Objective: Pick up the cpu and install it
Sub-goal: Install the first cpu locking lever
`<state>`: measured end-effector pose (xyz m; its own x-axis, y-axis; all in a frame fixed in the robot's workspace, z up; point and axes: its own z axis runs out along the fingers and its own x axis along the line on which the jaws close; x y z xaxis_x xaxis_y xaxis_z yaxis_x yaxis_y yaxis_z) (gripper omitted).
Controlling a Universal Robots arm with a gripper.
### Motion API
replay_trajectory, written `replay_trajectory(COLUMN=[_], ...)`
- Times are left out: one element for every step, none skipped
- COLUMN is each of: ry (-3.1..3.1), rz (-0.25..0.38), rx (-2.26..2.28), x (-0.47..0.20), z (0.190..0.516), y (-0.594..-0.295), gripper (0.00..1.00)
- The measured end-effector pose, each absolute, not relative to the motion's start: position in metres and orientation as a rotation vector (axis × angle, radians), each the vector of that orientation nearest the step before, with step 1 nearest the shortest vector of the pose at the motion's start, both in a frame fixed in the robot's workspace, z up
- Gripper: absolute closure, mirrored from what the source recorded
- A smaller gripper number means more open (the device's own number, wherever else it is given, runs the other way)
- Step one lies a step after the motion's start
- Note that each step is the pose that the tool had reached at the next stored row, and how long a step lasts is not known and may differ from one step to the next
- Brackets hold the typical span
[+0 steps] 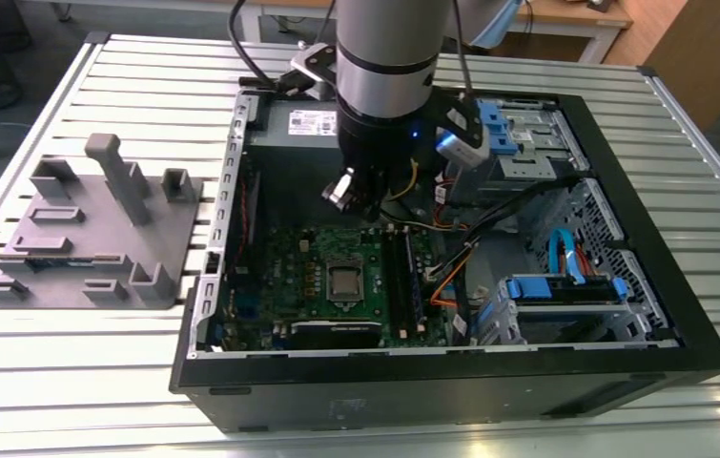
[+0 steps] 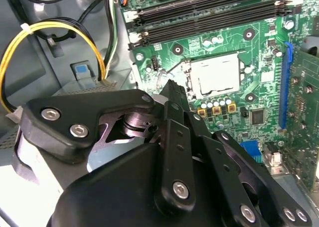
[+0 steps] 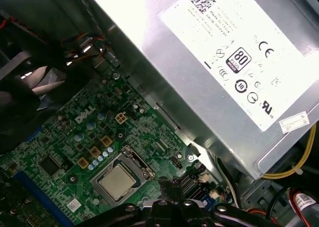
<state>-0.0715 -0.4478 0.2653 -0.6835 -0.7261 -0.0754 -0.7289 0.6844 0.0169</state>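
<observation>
The claw (image 1: 357, 196), fingers drawn together and holding nothing, hangs above the socketed cpu (image 3: 116, 181).

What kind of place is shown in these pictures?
Probably a robotics lab or test workshop: an open black desktop computer case lies on a slatted metal table, beside a grey plastic fixture, with wooden benches behind.

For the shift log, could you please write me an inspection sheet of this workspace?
Surface: slatted metal table.
Job's things: cpu sits flat in the socket on the green motherboard, inside the open computer case.
Clutter: grey plastic fixture on the table, at the exterior view's left.
Grippers: gripper hangs above the motherboard, carrying nothing visible.
Cables: yellow wires; blue cable.
Surroundings: wooden furniture behind the table.
</observation>
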Motion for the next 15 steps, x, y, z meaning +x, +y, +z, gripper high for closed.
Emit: replay_trajectory(ry=[2.826, 2.826, 2.826, 2.826, 2.826, 2.827, 2.830, 2.834, 2.839, 2.844, 2.850, 2.856, 2.863, 2.871, 2.877], rz=[0.070, 0.070, 0.070, 0.070, 0.070, 0.070, 0.069, 0.069, 0.069, 0.068, 0.068, 0.067, 0.067, 0.066, 0.065], rx=[-1.221, -1.221, -1.221, -1.221, -1.220, -1.217, -1.211, -1.202, -1.189, -1.176, -1.161, -1.145, -1.126, -1.105, -1.089], x=[-0.0711, -0.0706, -0.0704, -0.0701, -0.0698, -0.0693, -0.0686, -0.0680, -0.0676, -0.0674, -0.0672, -0.0671, -0.0670, -0.0670, -0.0669], z=[0.2653, 0.2653, 0.2653, 0.2652, 0.2652, 0.2651, 0.2648, 0.2646, 0.2641, 0.2638, 0.2634, 0.2629, 0.2623, 0.2618, 0.2613], y=[-0.4466, -0.4453, -0.4439, -0.4424, -0.4411, -0.4402, -0.4395, -0.4392, -0.4391, -0.4389, -0.4388, -0.4388, -0.4388, -0.4388, -0.4387], gripper=[0.89, 0.89, 0.89, 0.89, 0.89, 0.89, 0.89, 0.89, 0.89, 0.89, 0.89, 0.89, 0.89, 0.89, 0.89])
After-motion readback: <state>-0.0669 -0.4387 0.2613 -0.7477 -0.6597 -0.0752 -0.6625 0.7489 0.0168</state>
